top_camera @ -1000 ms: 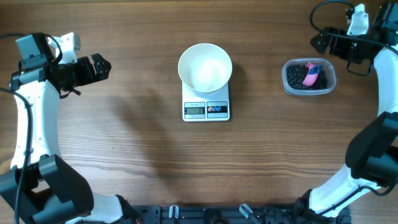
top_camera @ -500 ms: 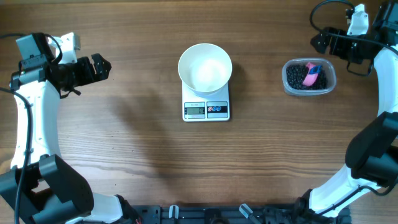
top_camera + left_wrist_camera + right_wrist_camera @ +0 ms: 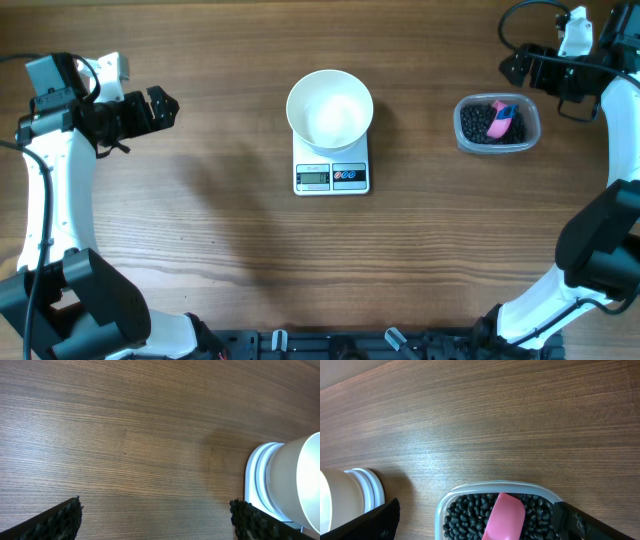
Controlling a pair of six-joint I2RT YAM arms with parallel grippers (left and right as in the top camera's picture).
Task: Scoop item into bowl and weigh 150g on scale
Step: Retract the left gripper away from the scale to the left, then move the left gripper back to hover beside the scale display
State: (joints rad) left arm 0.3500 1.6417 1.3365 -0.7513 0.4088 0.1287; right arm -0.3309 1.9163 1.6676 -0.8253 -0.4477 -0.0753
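Both tools are spread wide and hold nothing. The left tool [image 3: 163,106] hangs over the bench [image 3: 220,250], well left of the white bowl [image 3: 330,108] on the scale [image 3: 332,177]. The right tool [image 3: 512,68] hovers just beyond the clear tub [image 3: 497,148] of black beans [image 3: 474,124], where a pink scoop [image 3: 501,120] lies. Each arm reaches from the near edge, with its tool turned inward.

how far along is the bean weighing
Done: the empty bowl sits on the scale. In hand: nothing; the left gripper and right gripper are open, away from everything. Left: scooping and weighing; the beans and pink scoop lie in the tub.
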